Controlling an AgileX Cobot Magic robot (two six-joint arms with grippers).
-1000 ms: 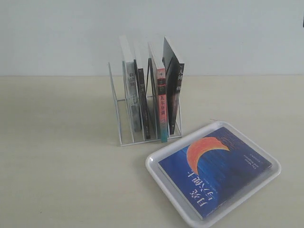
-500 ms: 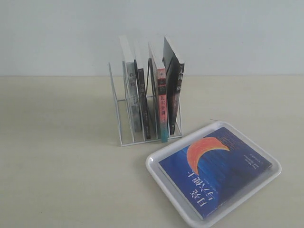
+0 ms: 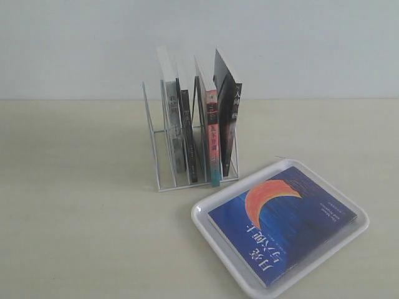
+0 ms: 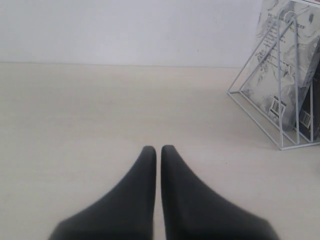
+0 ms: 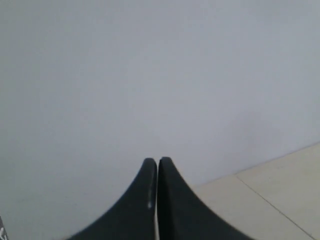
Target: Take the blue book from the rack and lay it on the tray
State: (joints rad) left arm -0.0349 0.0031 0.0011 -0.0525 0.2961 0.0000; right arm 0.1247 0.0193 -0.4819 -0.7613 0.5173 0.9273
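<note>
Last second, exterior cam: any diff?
Nothing visibly changed. The blue book lies flat in the tray as before, and the rack holds the same other books. No arm shows in the exterior view.

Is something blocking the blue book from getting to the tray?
Nothing visible does. The blue book already lies flat inside the tray, cover up, with nothing on top of it.
</note>
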